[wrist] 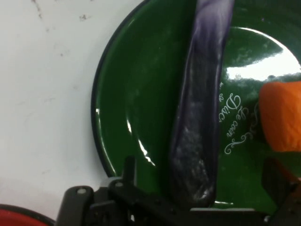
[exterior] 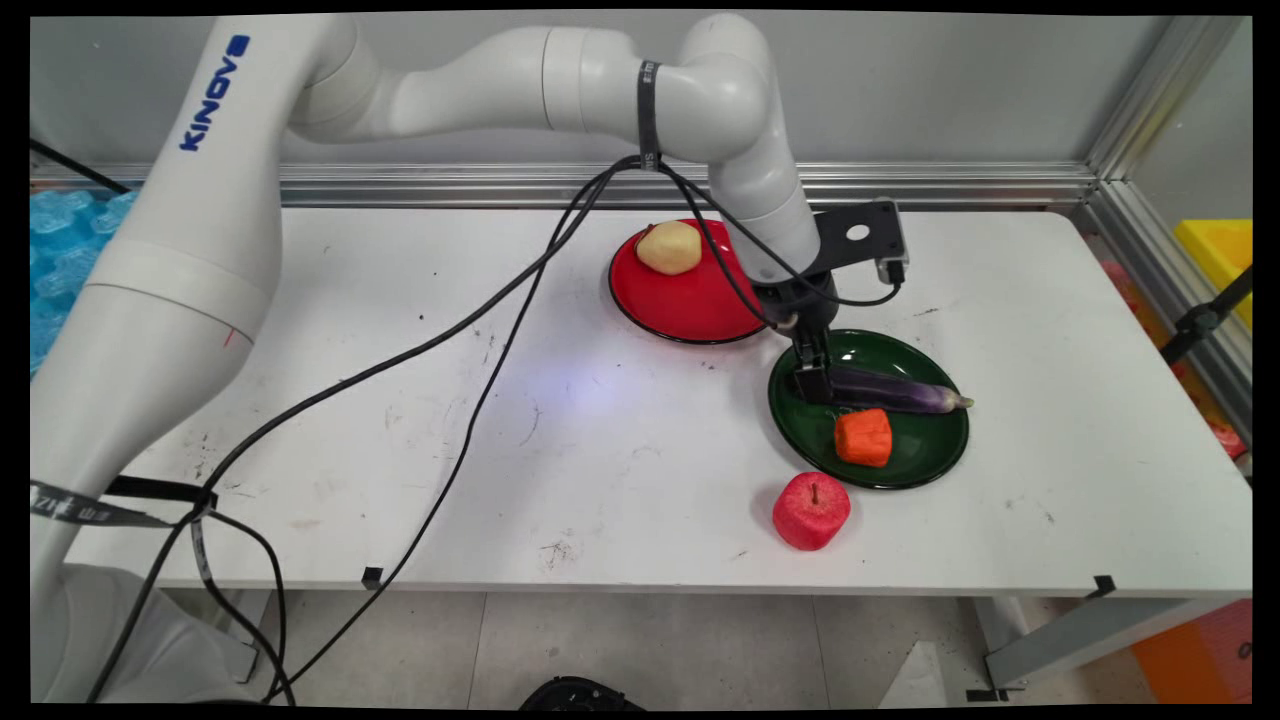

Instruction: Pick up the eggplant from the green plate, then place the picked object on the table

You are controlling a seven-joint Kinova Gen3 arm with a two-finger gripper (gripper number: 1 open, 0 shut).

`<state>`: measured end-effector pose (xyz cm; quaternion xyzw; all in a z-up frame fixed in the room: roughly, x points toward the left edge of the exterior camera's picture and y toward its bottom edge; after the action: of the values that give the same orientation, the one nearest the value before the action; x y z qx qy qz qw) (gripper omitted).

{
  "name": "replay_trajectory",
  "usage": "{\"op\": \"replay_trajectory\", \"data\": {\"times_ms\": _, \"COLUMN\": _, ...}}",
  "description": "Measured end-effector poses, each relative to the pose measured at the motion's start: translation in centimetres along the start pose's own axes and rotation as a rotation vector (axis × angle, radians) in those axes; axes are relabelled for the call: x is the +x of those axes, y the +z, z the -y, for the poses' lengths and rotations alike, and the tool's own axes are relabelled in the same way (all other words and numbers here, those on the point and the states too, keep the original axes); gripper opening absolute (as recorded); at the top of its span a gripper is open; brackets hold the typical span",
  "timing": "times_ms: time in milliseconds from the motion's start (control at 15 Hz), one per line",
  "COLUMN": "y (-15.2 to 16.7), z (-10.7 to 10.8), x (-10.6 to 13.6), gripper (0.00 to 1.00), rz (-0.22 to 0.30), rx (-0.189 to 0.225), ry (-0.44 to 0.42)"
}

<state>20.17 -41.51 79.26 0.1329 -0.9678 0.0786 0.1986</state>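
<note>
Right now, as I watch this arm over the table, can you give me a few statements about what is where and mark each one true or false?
1. The gripper is down at the left end of the purple eggplant. True.
2. The eggplant lies on the red plate. False: it lies on the green plate.
3. An orange carrot chunk shares the green plate with the eggplant. True.
4. The red apple sits on the green plate. False: it stands on the bare table, just off the plate's near rim.
5. The potato sits on the red plate. True.
6. The two plates are stacked. False: they lie side by side.
</note>
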Motion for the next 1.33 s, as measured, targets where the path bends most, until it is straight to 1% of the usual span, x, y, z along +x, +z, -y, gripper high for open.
{"op": "replay_trajectory", "data": {"times_ms": 600, "y": 1.4, "z": -0.1, "x": -0.6, "gripper": 1.00, "rz": -0.009, "rx": -0.012, "ry": 0.009}}
{"op": "replay_trajectory", "data": {"times_ms": 667, "y": 1.5, "z": -0.1, "x": -0.6, "gripper": 0.00, "rz": -0.010, "rx": -0.013, "ry": 0.009}}
{"op": "replay_trajectory", "data": {"times_ms": 1067, "y": 1.7, "z": -0.2, "x": -0.8, "gripper": 0.00, "rz": -0.015, "rx": -0.022, "ry": 0.002}}
{"op": "replay_trajectory", "data": {"times_ms": 1333, "y": 1.0, "z": 0.0, "x": -0.7, "gripper": 0.00, "rz": -0.017, "rx": -0.016, "ry": -0.004}}
